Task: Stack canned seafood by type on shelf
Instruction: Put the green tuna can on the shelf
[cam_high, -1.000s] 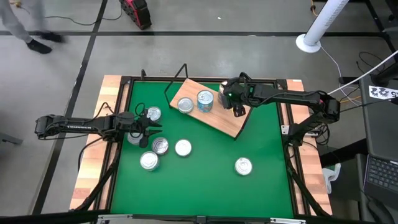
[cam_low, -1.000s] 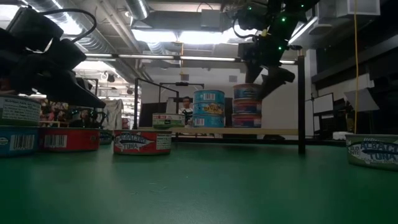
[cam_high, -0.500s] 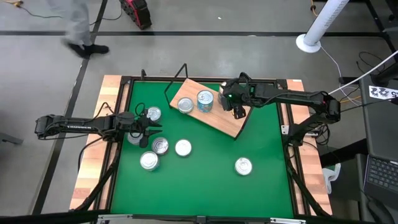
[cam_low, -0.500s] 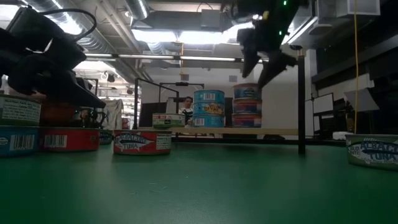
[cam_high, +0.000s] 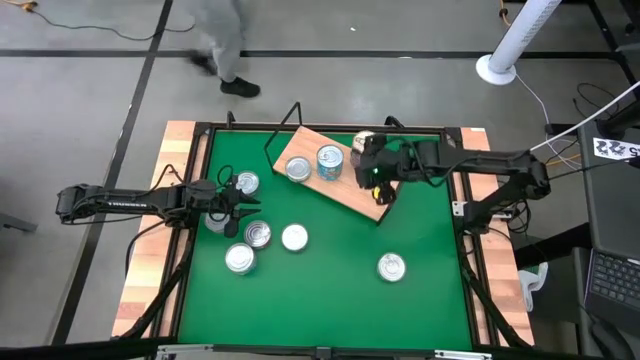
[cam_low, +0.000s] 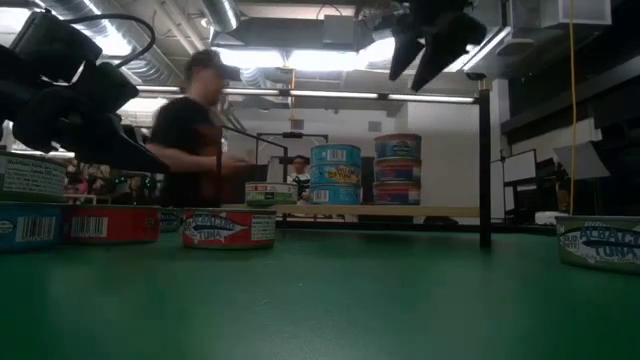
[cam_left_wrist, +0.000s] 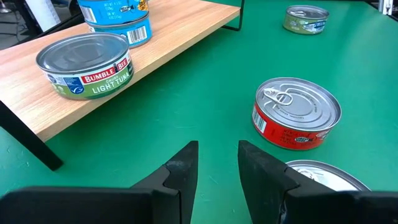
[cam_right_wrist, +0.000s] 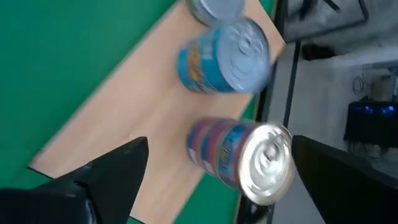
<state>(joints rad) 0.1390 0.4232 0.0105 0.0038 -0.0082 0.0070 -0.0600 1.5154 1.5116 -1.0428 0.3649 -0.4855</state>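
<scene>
the shelf (cam_high: 345, 185) lies at an angle on the far part of the green tabletop (cam_high: 330, 290). on it stand three groups of the canned seafood: a single green-labelled tin (cam_low: 271, 193), a blue stack (cam_low: 336, 173) of three beside it, and another stack with blue and red labels (cam_low: 397, 169) of three tins toward the right arm's side. in the right wrist view this last stack (cam_right_wrist: 239, 158) shows a shiny lid and sits between the spread fingers without touching either.

the right gripper (cam_high: 378, 180) hangs above the shelf's right end, its fingers released and wide apart, grasping nothing.

loose tins lie on the tabletop: a red-sided tin (cam_left_wrist: 296, 121), a cluster of silver-lidded ones (cam_high: 258, 235) near the left arm, and a lone tin (cam_high: 391, 267) toward the near right.

the left gripper (cam_high: 232, 205) waits low at the left side among the loose tins, its fingers (cam_left_wrist: 183, 171) narrowly parted with nothing between them.

a person (cam_low: 195, 130) is passing behind the table.
</scene>
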